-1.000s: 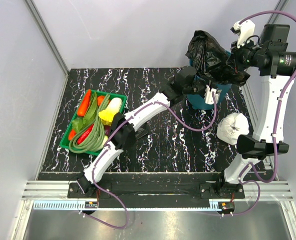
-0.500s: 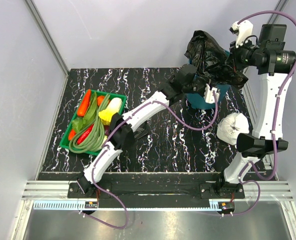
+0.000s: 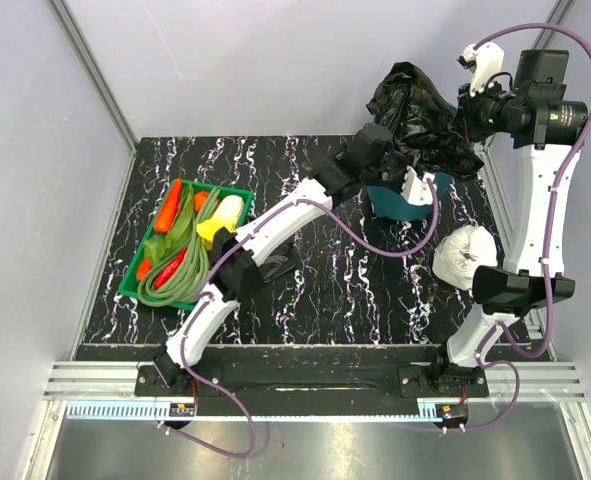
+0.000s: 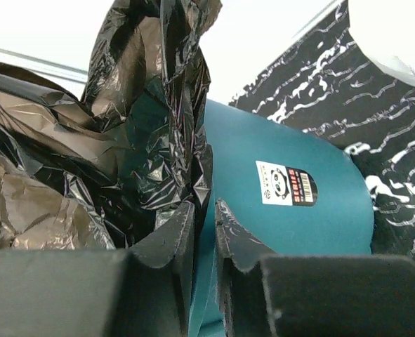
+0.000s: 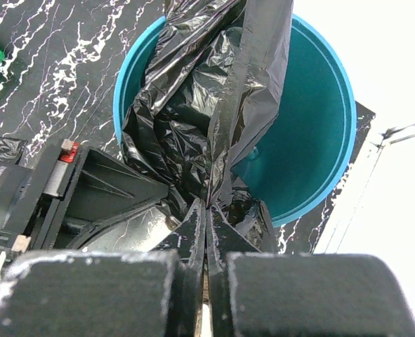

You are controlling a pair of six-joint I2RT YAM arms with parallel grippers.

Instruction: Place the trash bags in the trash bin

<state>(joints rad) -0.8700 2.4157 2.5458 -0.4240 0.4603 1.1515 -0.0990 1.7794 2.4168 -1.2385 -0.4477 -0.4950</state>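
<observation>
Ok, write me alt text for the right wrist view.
The right fingers, pinched shut at the bottom of the picture, hold a strip of crinkly black bag that drapes into the open teal bin below. The left arm shows at lower left beside the bin, over a black marbled table.

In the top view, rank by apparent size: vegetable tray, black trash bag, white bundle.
Largest: the vegetable tray.
Next: the black trash bag, a close second; it's held up nearer the camera, so unsure.
Smallest, clearly: the white bundle.
</observation>
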